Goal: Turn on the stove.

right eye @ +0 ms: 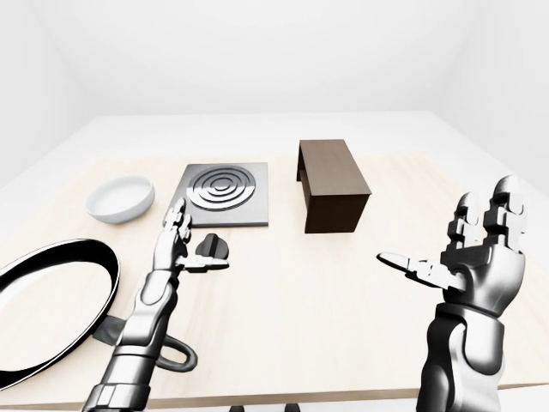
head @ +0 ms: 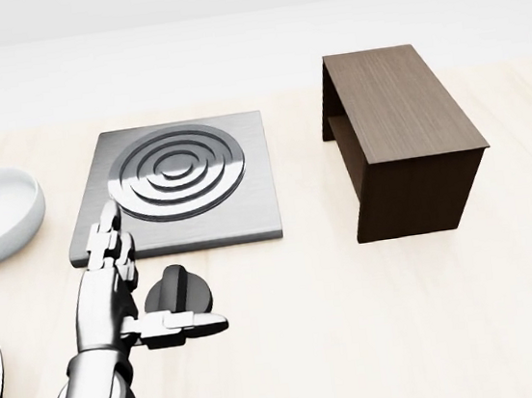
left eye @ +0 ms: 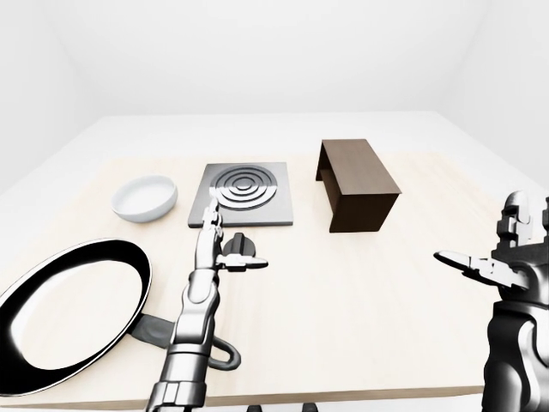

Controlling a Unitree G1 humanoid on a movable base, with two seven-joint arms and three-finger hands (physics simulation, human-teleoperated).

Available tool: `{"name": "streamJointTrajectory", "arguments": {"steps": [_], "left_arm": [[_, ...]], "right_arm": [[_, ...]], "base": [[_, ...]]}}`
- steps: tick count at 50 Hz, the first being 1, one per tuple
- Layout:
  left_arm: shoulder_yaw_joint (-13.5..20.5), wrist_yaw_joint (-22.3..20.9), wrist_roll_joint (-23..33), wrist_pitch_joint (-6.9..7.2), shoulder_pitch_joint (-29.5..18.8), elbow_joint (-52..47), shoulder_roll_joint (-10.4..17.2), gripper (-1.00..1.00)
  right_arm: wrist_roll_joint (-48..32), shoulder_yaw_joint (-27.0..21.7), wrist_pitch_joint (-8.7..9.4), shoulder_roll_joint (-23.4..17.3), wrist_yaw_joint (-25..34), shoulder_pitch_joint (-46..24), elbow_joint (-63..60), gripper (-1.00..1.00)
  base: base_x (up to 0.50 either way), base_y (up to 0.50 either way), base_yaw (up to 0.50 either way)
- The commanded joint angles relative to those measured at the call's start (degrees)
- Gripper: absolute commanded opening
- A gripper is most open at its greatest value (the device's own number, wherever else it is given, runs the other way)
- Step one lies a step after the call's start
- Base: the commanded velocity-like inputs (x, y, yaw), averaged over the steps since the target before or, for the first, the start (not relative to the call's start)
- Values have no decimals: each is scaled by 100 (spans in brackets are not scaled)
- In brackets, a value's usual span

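Stove is a flat grey plate with concentric rings, sitting on the light wood table, upper-left of centre in head view. Its black knob is a separate piece on the table just below the plate's lower edge. Left hand is right at the knob: fingers spread, two pointing up toward the plate's lower-left corner, thumb sticking out sideways across the knob's lower edge. Fingers apart, not wrapped round the knob; can't tell if the thumb actually touches it. Right hand is well off to the right, raised above the table, palm open, fingers splayed, holding nothing. Dark brown wooden stool-like block stands to the right of the stove, apart from it. White bowl to the stove's left. Black frying pan at lower left in left-eye view, handle running under the left forearm.
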Motion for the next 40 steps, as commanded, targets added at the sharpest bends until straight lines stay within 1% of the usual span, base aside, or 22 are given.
{"name": "streamJointTrajectory", "arguments": {"steps": [1, 3, 4, 17, 19, 28, 40], "left_arm": [[-9, 18, 21, -286, -172, 584, 11, 100], [-18, 18, 44, -353, -154, 657, 8, 100], [-16, 17, 53, -414, -171, 778, 7, 100], [-82, 16, 204, -414, -11, 1020, -29, 100], [-73, 20, 222, -414, -30, 1192, -27, 100], [-66, 22, 235, -414, -35, 1216, -23, 100], [-155, 33, 341, -414, 71, 1228, -87, 100]], "right_arm": [[6, -3, 0, 7, 9, 12, 6, 100], [6, -6, 0, 3, 11, 6, 20, 100], [3, 2, 0, 11, 17, 12, 26, 100], [3, 18, 0, 6, 15, 4, 45, 100], [-3, 26, 0, 2, 21, -7, 79, 100], [6, 23, 0, 1, 11, 3, 50, 100], [15, 10, 0, -16, 7, -13, 71, 100]], "base": [[0, 0, 0], [0, 0, 0], [0, 0, 0], [0, 0, 0], [0, 0, 0], [0, 0, 0], [0, 0, 0]]}}
